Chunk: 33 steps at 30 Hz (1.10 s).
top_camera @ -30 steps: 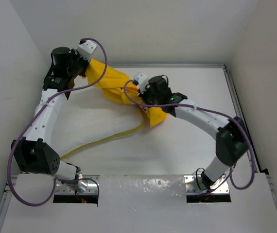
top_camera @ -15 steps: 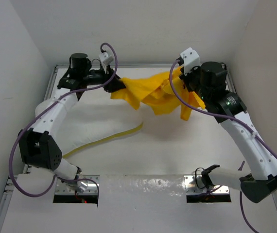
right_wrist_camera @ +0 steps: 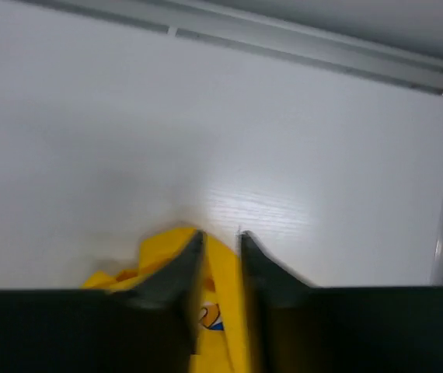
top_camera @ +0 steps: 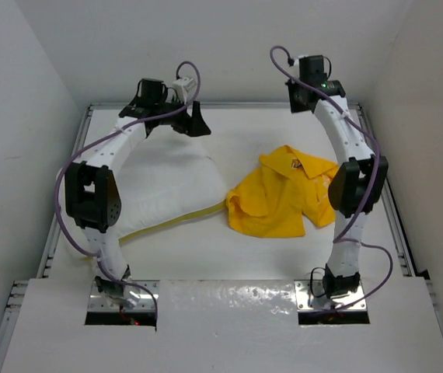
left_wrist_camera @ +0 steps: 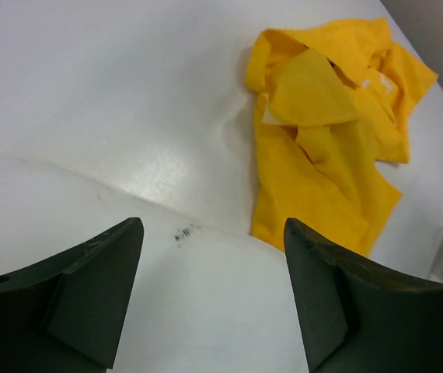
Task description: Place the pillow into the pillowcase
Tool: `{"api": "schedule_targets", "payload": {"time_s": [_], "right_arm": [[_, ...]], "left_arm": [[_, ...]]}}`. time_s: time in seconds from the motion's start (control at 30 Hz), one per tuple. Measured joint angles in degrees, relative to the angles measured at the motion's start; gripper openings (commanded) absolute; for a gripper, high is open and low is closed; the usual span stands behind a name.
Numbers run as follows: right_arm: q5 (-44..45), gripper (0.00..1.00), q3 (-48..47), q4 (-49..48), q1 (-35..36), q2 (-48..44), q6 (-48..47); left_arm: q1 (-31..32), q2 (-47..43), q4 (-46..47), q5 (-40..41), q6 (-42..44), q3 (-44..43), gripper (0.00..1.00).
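Observation:
The yellow pillowcase (top_camera: 282, 199) lies crumpled on the table at centre right, free of both grippers; it also shows in the left wrist view (left_wrist_camera: 326, 132) and in the right wrist view (right_wrist_camera: 221, 287), seen below through the finger gap. The white pillow (top_camera: 167, 190) lies flat at the left, its yellow strip (top_camera: 194, 212) along the near edge. My left gripper (top_camera: 193, 124) hovers over the pillow's far corner, open and empty (left_wrist_camera: 214, 233). My right gripper (top_camera: 305, 95) is raised near the back wall, jaws narrowly apart (right_wrist_camera: 220, 241), nothing gripped.
White walls enclose the table on three sides. A metal rail (top_camera: 381, 186) runs along the right edge and another along the back (right_wrist_camera: 284, 39). Purple cables loop off both arms.
Both grippers have opened and let go of the pillowcase, which dropped from the air onto the table. The left arm swung toward the centre, sinking, and the right toward the back wall, rising slightly.

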State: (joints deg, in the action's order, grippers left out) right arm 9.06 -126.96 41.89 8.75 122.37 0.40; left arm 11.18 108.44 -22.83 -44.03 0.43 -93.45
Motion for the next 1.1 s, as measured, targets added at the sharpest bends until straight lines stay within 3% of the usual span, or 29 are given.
{"api": "schedule_targets", "payload": {"time_s": [0.07,0.1,0.2,0.37,0.57,0.73,0.8,0.87,0.93,0.97,1.0,1.03,1.1], "right_arm": [[-2.4,0.04,9.2,-0.7,0.1,-3.5,3.1],[-3.7,0.23,15.1,-1.0,0.2,-6.5,4.6],[-7.7,0.52,44.5,-8.9,0.7,-25.6,8.8],[-11.1,0.64,67.2,-17.0,2.2,-46.0,13.4],[-14.4,0.67,77.0,-24.5,2.9,-43.0,15.9],[-14.2,0.7,78.9,-28.2,2.8,-36.4,16.0],[-14.0,0.65,78.9,-30.5,2.6,-34.3,16.1],[-13.5,0.56,78.9,-32.4,2.6,-32.4,16.7],[-12.7,0.4,78.9,-33.6,2.6,-30.7,17.7],[-12.3,0.32,79.0,-34.2,2.5,-30.2,18.2],[-11.9,0.11,79.4,-34.8,2.4,-30.1,18.9],[-11.1,0.02,79.9,-35.4,2.3,-30.2,19.5],[-9.3,0.0,81.1,-36.0,2.1,-30.8,20.6]], "left_arm": [[1.3,0.2,-2.3,2.2,4.3,-3.7,0.66],[2.8,0.3,-3.6,3.4,7.4,-5.6,0.66],[9.0,1.0,-7.2,5.0,16.4,-9.5,0.75],[19.3,5.0,-10.1,4.0,24.9,-9.0,0.82],[26.9,10.2,-11.5,5.7,32.8,-4.7,0.86],[31.1,10.7,-12.1,9.1,37.8,0.3,0.86],[32.3,10.6,-10.8,11.1,38.4,3.1,0.84],[33.3,10.5,-8.8,14.1,38.4,6.5,0.76],[33.8,10.5,-6.0,18.4,37.7,10.2,0.53],[33.9,10.3,-4.0,20.5,37.6,11.7,0.22],[33.9,9.8,-2.6,22.6,36.5,12.2,0.06],[33.7,9.7,-1.6,24.4,36.1,12.7,0.0],[33.0,9.6,-0.2,26.8,34.2,12.9,0.0]]}}
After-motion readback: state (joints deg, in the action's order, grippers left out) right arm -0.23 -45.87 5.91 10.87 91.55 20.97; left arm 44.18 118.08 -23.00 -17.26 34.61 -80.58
